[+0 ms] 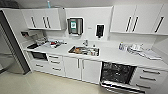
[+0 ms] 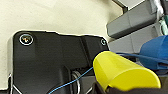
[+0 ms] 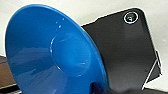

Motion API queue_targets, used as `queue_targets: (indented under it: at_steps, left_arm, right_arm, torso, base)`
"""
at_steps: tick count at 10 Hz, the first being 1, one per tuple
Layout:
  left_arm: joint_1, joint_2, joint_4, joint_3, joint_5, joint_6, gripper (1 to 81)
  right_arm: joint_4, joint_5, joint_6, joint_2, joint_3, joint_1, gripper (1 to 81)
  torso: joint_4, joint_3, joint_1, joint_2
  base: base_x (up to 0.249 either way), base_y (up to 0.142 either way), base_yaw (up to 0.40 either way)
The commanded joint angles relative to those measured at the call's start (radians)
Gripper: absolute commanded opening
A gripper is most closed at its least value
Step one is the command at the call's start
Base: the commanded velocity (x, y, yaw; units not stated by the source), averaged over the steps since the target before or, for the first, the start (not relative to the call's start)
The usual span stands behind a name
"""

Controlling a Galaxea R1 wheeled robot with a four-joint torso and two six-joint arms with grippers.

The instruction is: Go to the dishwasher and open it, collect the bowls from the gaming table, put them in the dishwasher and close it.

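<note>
White glossy cabinets line the wall before us; a steel sink (image 1: 84, 50) sits mid-counter, and at lower right the dishwasher (image 1: 117, 73) gapes, dark, door dropped. Our left gripper (image 2: 110, 88) clasps a smooth yellow bowl (image 2: 122, 72); our right gripper (image 3: 96, 88) pinches a glossy round blue bowl (image 3: 55, 52).

I count two bowls near my wrists: one yellow bowl (image 2: 122, 72) and one blue bowl (image 3: 53, 53). Ahead of me is one dishwasher (image 1: 117, 73), its door down, one sink (image 1: 84, 50) set in one worktop (image 1: 113, 57), and one dark microwave (image 1: 38, 55) below.
</note>
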Motion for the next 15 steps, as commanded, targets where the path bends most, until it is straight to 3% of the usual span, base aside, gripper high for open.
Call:
queue_targets:
  at_steps: [1,6,15]
  left_arm:
    - [-0.032,-0.021,0.011,0.008,0.011,0.0,1.0]
    - [-0.033,-0.021,0.011,0.008,0.011,0.0,1.0]
    - [-0.032,-0.023,0.011,0.008,0.011,0.0,1.0]
  right_arm:
    - [-0.035,-0.037,-0.014,0.006,0.022,0.024,1.0]
    - [-0.036,-0.038,-0.014,0.009,0.022,0.025,1.0]
    - [-0.036,-0.037,-0.014,0.009,0.021,0.025,1.0]
  torso:
    - [0.0,0.0,0.0,0.0]
    - [0.0,0.0,0.0,0.0]
    - [0.0,0.0,0.0,-0.001]
  base:
    - [0.145,0.0,0.0]
    - [0.145,0.0,0.0]
    - [0.139,-0.072,0.0]
